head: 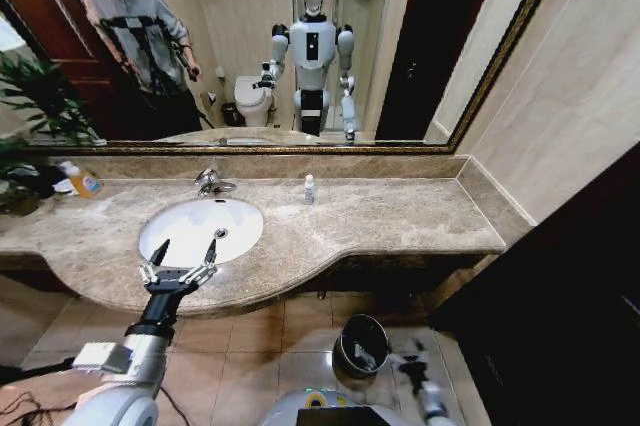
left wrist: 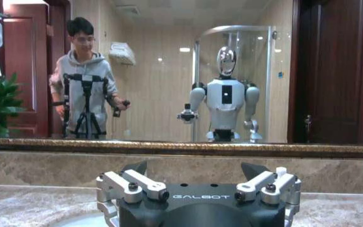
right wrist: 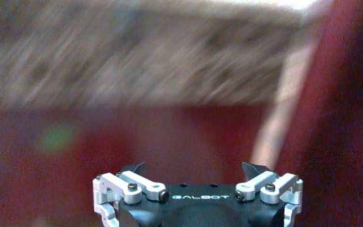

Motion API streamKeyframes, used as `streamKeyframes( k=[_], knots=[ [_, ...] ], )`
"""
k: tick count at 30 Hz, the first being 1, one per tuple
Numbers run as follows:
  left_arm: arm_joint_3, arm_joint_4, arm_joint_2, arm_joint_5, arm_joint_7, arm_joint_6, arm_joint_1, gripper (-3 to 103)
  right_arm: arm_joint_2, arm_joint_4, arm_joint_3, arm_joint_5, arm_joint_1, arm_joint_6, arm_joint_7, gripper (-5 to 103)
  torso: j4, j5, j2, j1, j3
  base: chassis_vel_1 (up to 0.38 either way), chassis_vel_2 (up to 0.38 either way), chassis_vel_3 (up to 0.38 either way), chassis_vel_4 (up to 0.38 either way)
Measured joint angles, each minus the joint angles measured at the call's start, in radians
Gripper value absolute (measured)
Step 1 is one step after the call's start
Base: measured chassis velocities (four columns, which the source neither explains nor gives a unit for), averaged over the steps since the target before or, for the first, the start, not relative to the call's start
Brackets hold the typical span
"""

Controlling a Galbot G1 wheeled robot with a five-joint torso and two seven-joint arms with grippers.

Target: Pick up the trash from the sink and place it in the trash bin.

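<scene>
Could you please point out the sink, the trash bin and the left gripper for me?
sink [head: 190,229], head view, bare white basin floor.
trash bin [head: 345,351], head view, shiny rim.
left gripper [head: 185,252], head view, between the open jaws' tips.

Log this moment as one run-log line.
left gripper: open, over near rim of sink | right gripper: low beside trash bin, open | trash: none held | small white bottle: upright on counter

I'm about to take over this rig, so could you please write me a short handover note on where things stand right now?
Left end effector: open, empty, held at the front rim of the sink.
Right end effector: low, beside the trash bin on the floor, holding nothing.
Done: something pale already lies in the bin; I can't tell what.
Left: no trash is visible in the basin; a small white bottle stands on the counter. Check the basin.
</scene>
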Motion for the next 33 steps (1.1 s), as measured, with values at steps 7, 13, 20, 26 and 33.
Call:
streamKeyframes(
  k=[7, 13, 20, 26, 33],
  knots=[
    [0.000, 0.000, 0.000, 0.000, 0.000, 0.000, 0.000, 100, 0.003, 0.344, 0.141, 0.176, -0.141, 0.037, -0.001, 100, -0.0001, -0.0009, 0.000, 0.000, 0.000, 0.000, 0.000, 0.000, 0.000],
    [0.000, 0.000, 0.000, 0.000, 0.000, 0.000, 0.000, 100, -0.008, 0.539, 0.140, 0.210, -0.055, -0.060, -0.142, 100, 0.0000, -0.0007, 0.000, 0.000, 0.000, 0.000, 0.000, 0.000, 0.000],
    [0.000, 0.000, 0.000, 0.000, 0.000, 0.000, 0.000, 100, -0.104, 0.587, -0.064, 0.143, 0.162, -0.247, -0.247, 100, 0.0002, -0.0007, 0.000, 0.000, 0.000, 0.000, 0.000, 0.000, 0.000],
    [0.000, 0.000, 0.000, 0.000, 0.000, 0.000, 0.000, 100, -0.201, 0.480, -0.275, 0.038, 0.353, -0.317, -0.238, 100, 0.0001, -0.0008, 0.000, 0.000, 0.000, 0.000, 0.000, 0.000, 0.000],
    [0.000, 0.000, 0.000, 0.000, 0.000, 0.000, 0.000, 100, -0.275, 0.318, -0.498, 0.006, 0.589, -0.353, -0.195, 100, 0.0003, -0.0009, 0.000, 0.000, 0.000, 0.000, 0.000, 0.000, 0.000]
  ],
)
